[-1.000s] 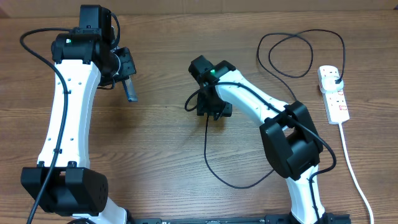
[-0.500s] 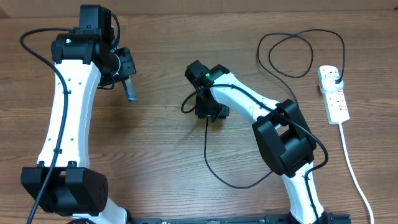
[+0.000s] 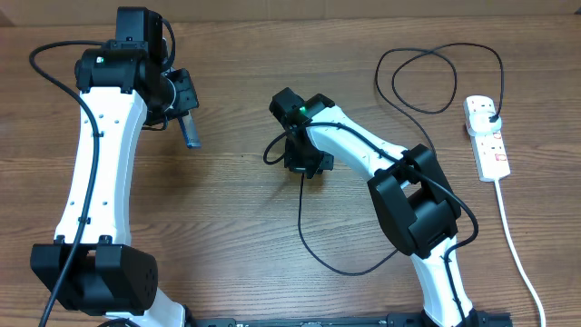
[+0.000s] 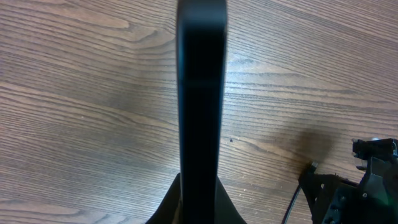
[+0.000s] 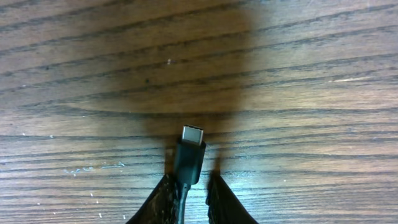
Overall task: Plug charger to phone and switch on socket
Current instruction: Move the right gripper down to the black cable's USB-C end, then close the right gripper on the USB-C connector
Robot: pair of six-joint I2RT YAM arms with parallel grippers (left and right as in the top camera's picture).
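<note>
My left gripper (image 3: 184, 116) is shut on the phone (image 3: 192, 133) and holds it edge-on above the table at the upper left. In the left wrist view the phone (image 4: 200, 93) shows only as a dark narrow edge between the fingers (image 4: 200, 190); its screen is hidden. My right gripper (image 3: 300, 163) is at the table's middle, closing on the charger (image 3: 303, 227) just behind its connector tip (image 5: 190, 146), which points out past the fingers (image 5: 189, 186) close over the wood. The charger's black plug (image 3: 491, 116) sits in the socket (image 3: 491, 151) at the far right.
The charger's cable loops on the table at the back right (image 3: 427, 82) and in front of the right arm. The socket's thick white cord (image 3: 514, 247) runs down to the front right edge. The right gripper shows at the lower right of the left wrist view (image 4: 373, 180).
My right gripper has moved a little down, closing on the charger's end. The left arm and the phone have not moved.
</note>
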